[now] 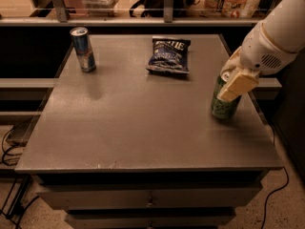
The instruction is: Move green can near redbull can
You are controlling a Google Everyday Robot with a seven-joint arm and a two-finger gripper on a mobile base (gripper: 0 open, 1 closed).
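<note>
The green can (223, 109) is upright near the right edge of the grey table (143, 128). My gripper (225, 93) comes in from the upper right and is closing on the can's upper part. One cream finger (237, 85) lies across the can's front and the other is hidden behind it. The can's top is partly covered by the gripper. The redbull can (83, 49), slim, blue and silver, stands upright at the table's far left corner, well away from the green can.
A dark blue chip bag (167, 55) lies at the far middle of the table, between the two cans. A railing and shelf (143, 20) run behind the table. Cables (9, 147) lie on the floor to the left.
</note>
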